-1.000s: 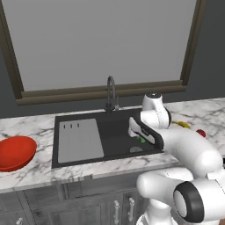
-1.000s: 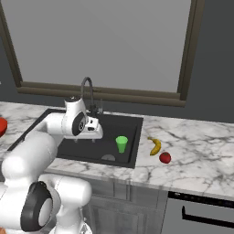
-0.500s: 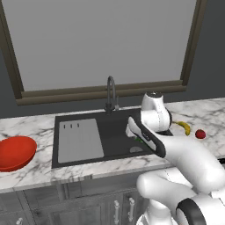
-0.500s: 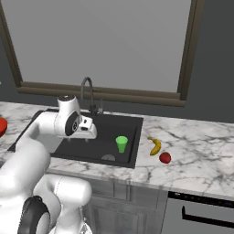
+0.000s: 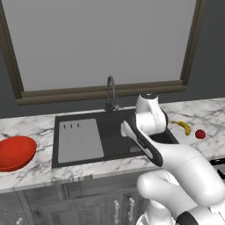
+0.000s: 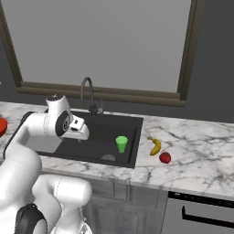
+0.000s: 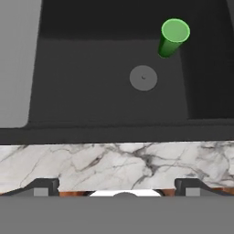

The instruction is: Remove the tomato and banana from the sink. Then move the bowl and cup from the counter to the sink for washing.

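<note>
The green cup (image 6: 121, 144) stands upright in the right part of the black sink (image 6: 98, 135), near the drain; the hand view looks down on the cup (image 7: 173, 35). On the counter (image 6: 192, 160) right of the sink lie the yellow banana (image 6: 155, 146) and the red tomato (image 6: 165, 157). The banana (image 5: 182, 127) and tomato (image 5: 200, 134) lie apart from each other. Far to the left, the red bowl (image 5: 16, 152) rests on the counter. My gripper (image 7: 117, 187) hangs open and empty over the sink's middle, left of the cup.
A grey ribbed drainboard (image 5: 80, 139) covers the sink's left part. The dark curved faucet (image 5: 110, 93) rises behind the basin under the window. The drain (image 7: 143, 77) lies beside the cup. A marble counter strip (image 7: 114, 164) runs along the sink's front.
My arm has swung left over the sink, away from the cup, with the jaws staying open. Cup, banana, tomato and bowl have not moved.
</note>
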### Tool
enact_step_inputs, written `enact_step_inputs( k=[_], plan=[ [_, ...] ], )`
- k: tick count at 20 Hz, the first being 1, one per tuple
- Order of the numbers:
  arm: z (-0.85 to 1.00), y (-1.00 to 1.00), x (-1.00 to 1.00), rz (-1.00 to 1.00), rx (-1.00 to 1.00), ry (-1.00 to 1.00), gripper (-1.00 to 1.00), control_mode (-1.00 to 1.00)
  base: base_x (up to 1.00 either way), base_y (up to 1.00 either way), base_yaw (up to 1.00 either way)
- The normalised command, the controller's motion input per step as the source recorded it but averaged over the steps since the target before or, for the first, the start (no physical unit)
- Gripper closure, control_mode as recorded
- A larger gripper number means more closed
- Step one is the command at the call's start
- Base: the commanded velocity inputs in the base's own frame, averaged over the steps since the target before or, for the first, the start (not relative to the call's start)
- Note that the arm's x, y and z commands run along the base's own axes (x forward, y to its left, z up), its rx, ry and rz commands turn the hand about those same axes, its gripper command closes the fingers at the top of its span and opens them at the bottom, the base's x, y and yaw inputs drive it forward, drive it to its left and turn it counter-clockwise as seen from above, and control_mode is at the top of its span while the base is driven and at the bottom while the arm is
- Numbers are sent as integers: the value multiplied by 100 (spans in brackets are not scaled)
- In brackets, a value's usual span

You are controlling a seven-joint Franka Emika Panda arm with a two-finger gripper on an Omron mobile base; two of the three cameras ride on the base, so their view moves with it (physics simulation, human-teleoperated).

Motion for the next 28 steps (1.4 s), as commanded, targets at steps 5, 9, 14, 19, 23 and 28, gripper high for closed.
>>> enact_step_inputs(
  k=[5,9,14,19,23,28],
  plan=[
    [10,25,-9,-9,1,0,-100,-100,0,0,0],
    [10,27,-5,-9,1,0,-100,-100,0,0,0],
    [8,28,-5,-8,2,0,-100,-100,0,0,0],
    [6,29,0,-1,2,0,-100,-100,0,0,0],
    [4,29,-2,0,2,0,-100,-100,0,0,0],
    [2,30,-1,0,1,0,-100,-100,0,0,0]
  ],
)
